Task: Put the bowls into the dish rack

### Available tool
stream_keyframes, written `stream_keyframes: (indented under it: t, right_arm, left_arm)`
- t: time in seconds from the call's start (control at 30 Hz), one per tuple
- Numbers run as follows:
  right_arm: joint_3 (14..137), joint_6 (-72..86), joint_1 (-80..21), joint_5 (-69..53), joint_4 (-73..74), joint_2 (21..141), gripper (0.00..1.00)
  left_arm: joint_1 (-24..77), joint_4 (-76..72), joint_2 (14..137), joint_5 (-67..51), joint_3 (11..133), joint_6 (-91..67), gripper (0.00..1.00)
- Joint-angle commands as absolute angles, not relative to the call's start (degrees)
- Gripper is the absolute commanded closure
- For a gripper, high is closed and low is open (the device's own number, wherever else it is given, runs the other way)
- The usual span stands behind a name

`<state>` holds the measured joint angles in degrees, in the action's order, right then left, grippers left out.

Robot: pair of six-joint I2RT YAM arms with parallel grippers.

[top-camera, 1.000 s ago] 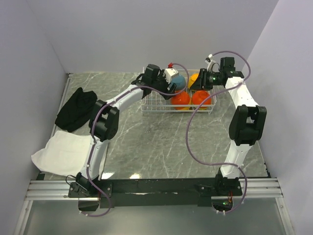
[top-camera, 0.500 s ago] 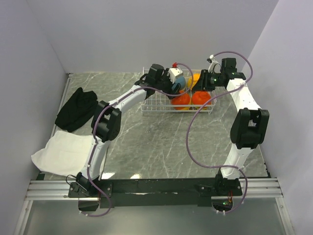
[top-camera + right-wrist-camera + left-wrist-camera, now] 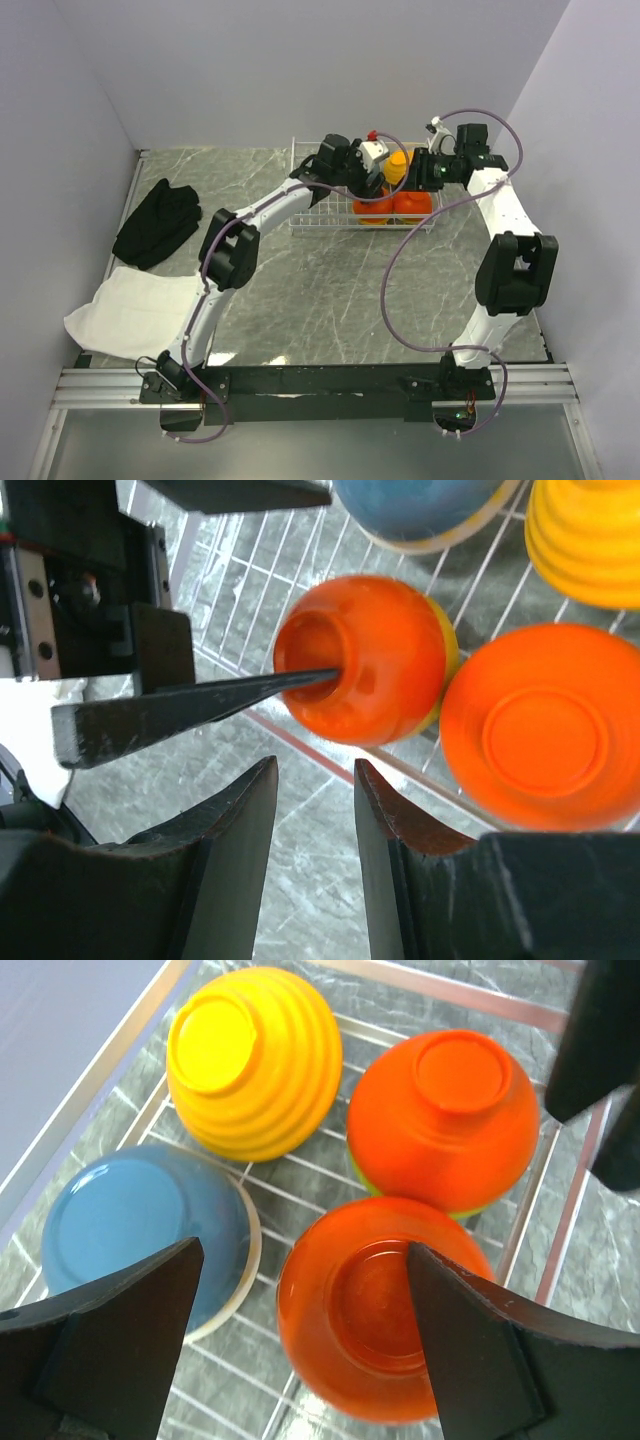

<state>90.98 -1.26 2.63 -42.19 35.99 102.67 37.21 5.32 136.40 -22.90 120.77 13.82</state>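
**Desk:** Where are the bowls, and what are your grippers doing?

**Me:** Every bowl I can find sits upside down in the right half of the dish rack, at the far side of the table. My left gripper hangs over them with its jaws spread wide. It has one finger over the near orange bowl and the other by the teal-blue one, and holds nothing. My right gripper hovers at the rack's right end, jaws a narrow gap apart, also empty.

**Desk:** Count them for me.

**Me:** There are two orange, the near one and the far orange bowl. There is one yellow ribbed bowl and one teal-blue bowl. A lime green bowl peeks out under the far orange one. My right wrist view shows a yellow-green edge under the near orange one too, so I'd guess two lime, nested. The teal-blue one has a pale rim. I can't tell whether that is its own lip or another bowl beneath.

**Desk:** How will they handle?

**Me:** I judge them light, rigid and glossy, so the domes should be slippery and a squeeze across one would likely slide off. I'd pinch the raised foot ring on top. Failing that, I'd tip one and take the wall at the rim, one finger inside. The nested pairs may lift together.
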Motion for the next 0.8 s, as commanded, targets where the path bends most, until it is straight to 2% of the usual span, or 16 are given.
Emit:
stream_keyframes:
  t: [0.0, 0.23, 0.33, 0.37, 0.4, 0.43, 0.53, 0.67, 0.77]
  right_arm:
    - [88.5, -2.4, 3.9, -41.5, 34.5, 96.5, 0.56]
    - [85.8, -2.0, 4.7, -41.3, 33.9, 92.8, 0.55]
    - [85.3, -0.8, 4.9, -38.3, 32.9, 91.2, 0.49]
    - [85.0, 1.5, 5.1, -36.9, 31.7, 90.3, 0.35]
    - [84.6, 2.6, 5.3, -35.4, 31.0, 89.7, 0.11]
    - [83.4, 3.6, 6.1, -34.6, 30.3, 89.0, 0.01]
    - [81.8, 7.4, 7.0, -29.0, 29.1, 86.0, 0.00]
    - [81.6, 11.9, 7.1, -6.1, 32.9, 81.6, 0.00]
    - [80.1, 9.9, 7.0, -0.1, 34.3, 77.7, 0.00]
  left_arm:
    - [38.1, 4.1, 137.2, -19.7, 124.3, 14.1, 0.09]
    - [37.2, 4.8, 130.2, -14.9, 122.0, 14.7, 0.08]
    - [36.6, 4.7, 124.6, -14.2, 121.0, 14.5, 0.05]
    - [36.5, 5.0, 121.6, -13.9, 120.9, 14.4, 0.04]
    - [36.4, 5.2, 120.0, -13.5, 120.3, 14.1, 0.02]
    - [36.4, 5.4, 118.2, -13.0, 118.9, 13.7, 0.01]
    - [36.4, 7.2, 108.4, -10.6, 116.5, 9.7, 0.01]
    - [36.5, 9.3, 97.6, -9.4, 109.3, 9.6, 0.01]
    - [36.1, 12.1, 91.4, -3.3, 103.4, 10.5, 0.01]
